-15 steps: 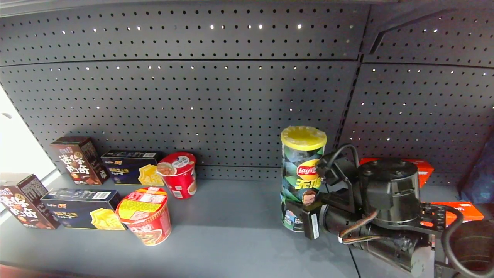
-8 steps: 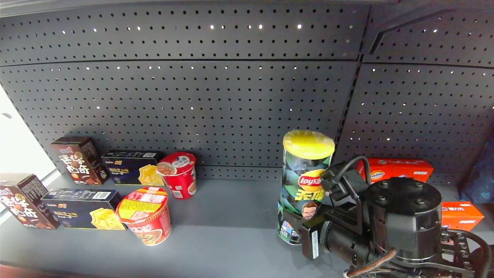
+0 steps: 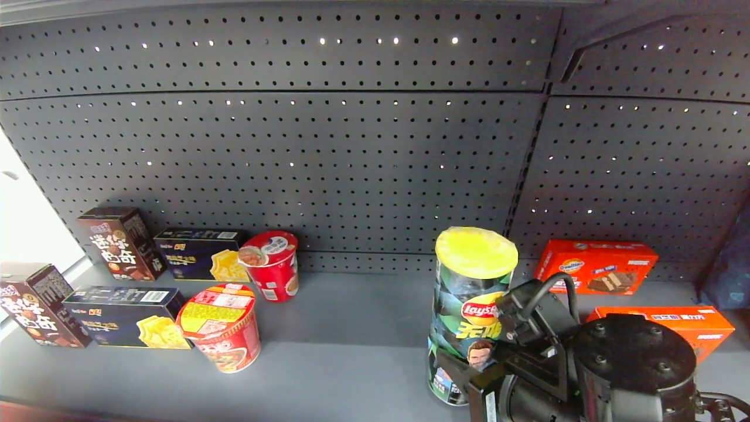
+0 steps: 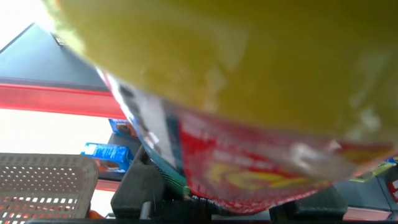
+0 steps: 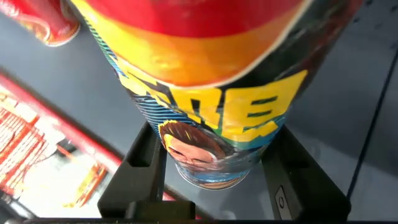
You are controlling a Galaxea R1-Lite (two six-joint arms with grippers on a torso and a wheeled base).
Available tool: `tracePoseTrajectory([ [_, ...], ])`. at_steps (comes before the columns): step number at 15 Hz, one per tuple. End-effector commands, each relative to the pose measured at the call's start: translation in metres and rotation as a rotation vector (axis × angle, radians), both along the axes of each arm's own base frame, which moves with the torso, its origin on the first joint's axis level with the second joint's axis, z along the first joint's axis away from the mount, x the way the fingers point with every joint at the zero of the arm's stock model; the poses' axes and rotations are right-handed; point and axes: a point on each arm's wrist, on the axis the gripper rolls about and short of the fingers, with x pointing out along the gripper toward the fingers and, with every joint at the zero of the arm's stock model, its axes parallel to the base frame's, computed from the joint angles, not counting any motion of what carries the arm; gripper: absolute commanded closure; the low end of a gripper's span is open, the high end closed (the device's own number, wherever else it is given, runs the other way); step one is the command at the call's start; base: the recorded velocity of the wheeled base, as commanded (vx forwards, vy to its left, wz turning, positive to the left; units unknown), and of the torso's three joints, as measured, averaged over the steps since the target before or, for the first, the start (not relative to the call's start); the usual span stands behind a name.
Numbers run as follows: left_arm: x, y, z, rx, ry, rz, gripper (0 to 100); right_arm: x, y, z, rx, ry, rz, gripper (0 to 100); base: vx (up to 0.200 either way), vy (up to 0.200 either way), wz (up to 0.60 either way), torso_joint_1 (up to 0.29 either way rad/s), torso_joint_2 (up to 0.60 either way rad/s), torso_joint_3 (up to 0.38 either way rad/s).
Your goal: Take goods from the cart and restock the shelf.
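Observation:
A tall chips can (image 3: pixel 471 316) with a yellow lid is upright at the front part of the grey shelf (image 3: pixel 351 351). My right gripper (image 3: pixel 469 366) is shut on its lower half, and its black fingers (image 5: pixel 142 165) clasp both sides of the can (image 5: pixel 211 106). Whether the can's base touches the shelf I cannot tell. In the left wrist view, my left gripper (image 4: pixel 230 202) is shut on a yellow and red package (image 4: pixel 249 93), which hides most of what lies behind it.
Two red noodle cups (image 3: pixel 221 328) (image 3: pixel 270 265) and several dark boxes (image 3: pixel 126 316) stand at the shelf's left. Two orange boxes (image 3: pixel 597 266) (image 3: pixel 691 328) lie at the right. A pegboard wall (image 3: pixel 328 164) closes the back. A mesh cart basket (image 4: pixel 43 186) shows behind the left gripper.
My right gripper has drawn the chips can back from the pegboard toward the shelf's front edge, uncovering the orange boxes behind it. The other goods have not moved.

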Motion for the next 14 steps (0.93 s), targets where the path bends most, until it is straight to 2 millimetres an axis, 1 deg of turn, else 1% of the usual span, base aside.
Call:
tracePoseTrajectory([
  [1, 0.0, 0.0, 0.0, -0.001, 0.002, 0.001, 100, -0.005, -0.002, -0.006, -0.016, 0.017, 0.014, 100, 0.0, 0.0, 0.0, 0.0, 0.0, 0.0],
  [4, 0.0, 0.0, 0.0, -0.001, 0.002, 0.001, 100, -0.007, 0.002, -0.014, -0.027, 0.022, 0.028, 100, 0.0, 0.0, 0.0, 0.0, 0.0, 0.0],
  [14, 0.0, 0.0, 0.0, -0.002, 0.0, 0.003, 100, 0.004, 0.021, -0.045, -0.051, 0.041, 0.017, 100, 0.0, 0.0, 0.0, 0.0, 0.0, 0.0],
])
